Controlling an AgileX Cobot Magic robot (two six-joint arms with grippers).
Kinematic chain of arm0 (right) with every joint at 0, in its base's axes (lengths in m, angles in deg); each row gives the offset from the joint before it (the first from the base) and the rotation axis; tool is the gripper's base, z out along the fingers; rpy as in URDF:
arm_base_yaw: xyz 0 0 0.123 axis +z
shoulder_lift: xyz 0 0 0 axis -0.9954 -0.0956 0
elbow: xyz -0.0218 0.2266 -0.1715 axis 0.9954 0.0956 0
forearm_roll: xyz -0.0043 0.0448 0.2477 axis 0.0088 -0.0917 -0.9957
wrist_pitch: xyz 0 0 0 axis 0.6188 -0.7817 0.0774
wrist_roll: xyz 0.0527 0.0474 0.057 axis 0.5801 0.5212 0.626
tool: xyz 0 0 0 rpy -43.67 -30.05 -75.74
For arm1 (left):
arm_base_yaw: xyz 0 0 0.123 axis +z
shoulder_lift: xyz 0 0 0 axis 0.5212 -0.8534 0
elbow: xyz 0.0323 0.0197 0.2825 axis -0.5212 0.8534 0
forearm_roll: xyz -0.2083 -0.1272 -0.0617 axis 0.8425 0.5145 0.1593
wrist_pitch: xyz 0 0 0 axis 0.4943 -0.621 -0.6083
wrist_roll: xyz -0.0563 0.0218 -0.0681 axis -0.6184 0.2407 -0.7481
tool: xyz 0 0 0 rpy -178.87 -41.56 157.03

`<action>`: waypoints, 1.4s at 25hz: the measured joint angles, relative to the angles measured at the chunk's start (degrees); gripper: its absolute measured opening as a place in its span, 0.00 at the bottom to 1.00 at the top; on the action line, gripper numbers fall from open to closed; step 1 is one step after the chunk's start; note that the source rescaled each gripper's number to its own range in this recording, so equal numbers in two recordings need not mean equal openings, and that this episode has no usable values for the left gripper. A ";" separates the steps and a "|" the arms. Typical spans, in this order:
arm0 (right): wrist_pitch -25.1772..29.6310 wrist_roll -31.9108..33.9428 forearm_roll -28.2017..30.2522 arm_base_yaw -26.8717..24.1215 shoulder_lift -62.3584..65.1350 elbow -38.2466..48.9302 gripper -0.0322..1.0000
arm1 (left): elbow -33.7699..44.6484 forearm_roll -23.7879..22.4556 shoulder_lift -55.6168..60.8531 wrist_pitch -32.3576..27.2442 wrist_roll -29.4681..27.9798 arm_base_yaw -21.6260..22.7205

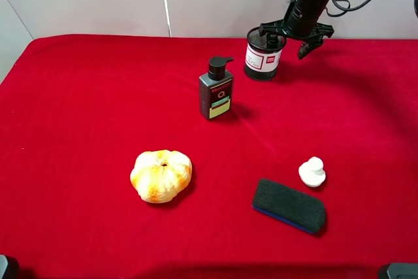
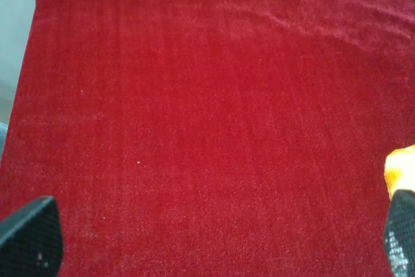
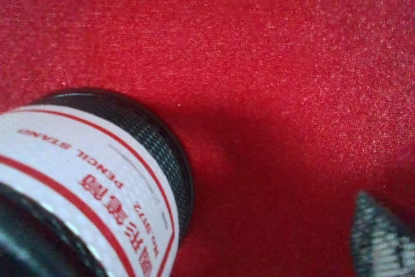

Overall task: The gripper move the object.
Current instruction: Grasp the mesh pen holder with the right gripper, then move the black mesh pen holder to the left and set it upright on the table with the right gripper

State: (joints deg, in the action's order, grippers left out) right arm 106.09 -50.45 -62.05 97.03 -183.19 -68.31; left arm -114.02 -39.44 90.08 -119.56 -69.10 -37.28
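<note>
In the high view, your right gripper (image 1: 289, 44) hangs at the pen cup (image 1: 264, 58), which stands upright upper right of centre. The jaws are spread and hold nothing. I judge this is the approach: next, seat the fingers about the wall and close.

In the left wrist view, the left gripper (image 2: 215, 238) gapes empty over red cloth (image 2: 194, 95).

In the right wrist view, the cup fills the lower left. One fingertip (image 3: 381, 238) stands apart at lower right, its mate out of frame.
</note>
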 joint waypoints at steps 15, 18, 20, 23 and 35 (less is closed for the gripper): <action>-0.37 0.00 -3.05 0.00 0.00 0.00 0.21 | 0.00 0.00 0.00 0.00 0.00 0.00; -1.41 0.00 -3.06 0.00 0.00 0.00 0.08 | 0.00 0.00 0.00 0.00 0.00 0.00; -1.47 0.00 -3.06 0.00 0.00 0.00 0.03 | 0.00 0.00 0.00 0.00 0.00 0.00; -1.51 0.00 -3.06 0.00 0.00 0.00 0.03 | 0.00 0.00 0.00 0.00 0.00 0.00; -1.45 0.00 -3.06 0.00 0.00 0.00 0.03 | 0.00 0.00 0.00 0.00 0.00 0.00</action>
State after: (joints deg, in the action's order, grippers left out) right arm 104.64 -50.45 -65.12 97.03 -183.19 -68.31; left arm -114.02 -39.44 90.08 -119.56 -69.10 -37.28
